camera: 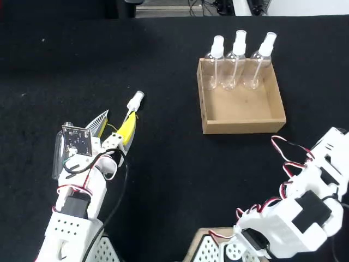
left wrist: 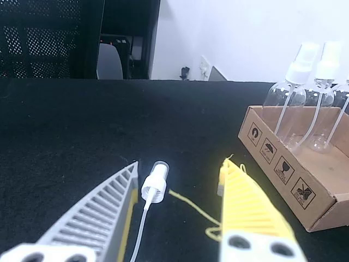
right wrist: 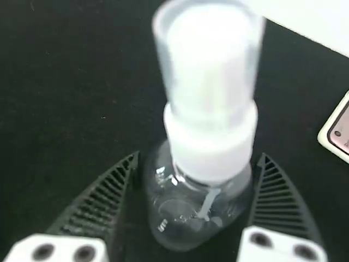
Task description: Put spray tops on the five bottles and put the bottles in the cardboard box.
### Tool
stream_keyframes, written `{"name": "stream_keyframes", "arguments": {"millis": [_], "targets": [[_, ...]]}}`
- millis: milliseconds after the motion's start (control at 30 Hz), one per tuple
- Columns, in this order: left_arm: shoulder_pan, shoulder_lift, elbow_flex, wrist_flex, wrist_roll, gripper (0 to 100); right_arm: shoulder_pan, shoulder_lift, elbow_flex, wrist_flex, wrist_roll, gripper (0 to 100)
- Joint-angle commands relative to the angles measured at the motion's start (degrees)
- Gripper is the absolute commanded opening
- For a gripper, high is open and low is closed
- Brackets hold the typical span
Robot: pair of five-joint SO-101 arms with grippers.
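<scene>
A loose white spray top (camera: 136, 100) with its thin tube lies on the black table. My left gripper (camera: 119, 115) is open just behind it. In the left wrist view the spray top (left wrist: 154, 183) sits between the grey finger (left wrist: 103, 213) and the yellow finger (left wrist: 251, 210), nearer the grey one. A clear bottle without a top (camera: 57, 158) lies beside the left arm. Three topped bottles (camera: 235, 60) stand along the far wall of the cardboard box (camera: 242, 126). My right gripper (right wrist: 199, 158) is shut on a clear bottle (right wrist: 191, 213) that carries a spray top (right wrist: 210, 109).
The right arm (camera: 305, 213) is folded back at the near right corner. A yellow thread (left wrist: 191, 204) trails on the cloth by the yellow finger. The near half of the box floor (camera: 242, 106) is bare. A pale flat object (right wrist: 338, 131) lies at the table's edge.
</scene>
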Motion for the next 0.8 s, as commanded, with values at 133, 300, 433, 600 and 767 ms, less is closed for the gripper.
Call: {"name": "stream_keyframes", "arguments": {"millis": [133, 300, 433, 600, 767], "targets": [[-0.1, -0.2, 1.2, 0.0, -0.4, 23, -1.1, -0.7, -0.8, -1.1, -0.4, 26.6], [-0.1, -0.2, 1.2, 0.0, -0.4, 23, 0.0, -0.4, 1.2, -10.9, -0.4, 2.9], [-0.1, -0.2, 1.2, 0.0, -0.4, 23, 0.6, -0.6, 3.6, -17.2, -0.3, 1.9], [-0.1, -0.2, 1.2, 0.1, -0.4, 23, 0.3, -2.5, 5.7, -17.5, -0.4, 1.1], [-0.1, -0.2, 1.2, 0.1, -0.4, 23, -1.9, -14.5, 10.6, -10.8, -0.7, 1.1]]}}
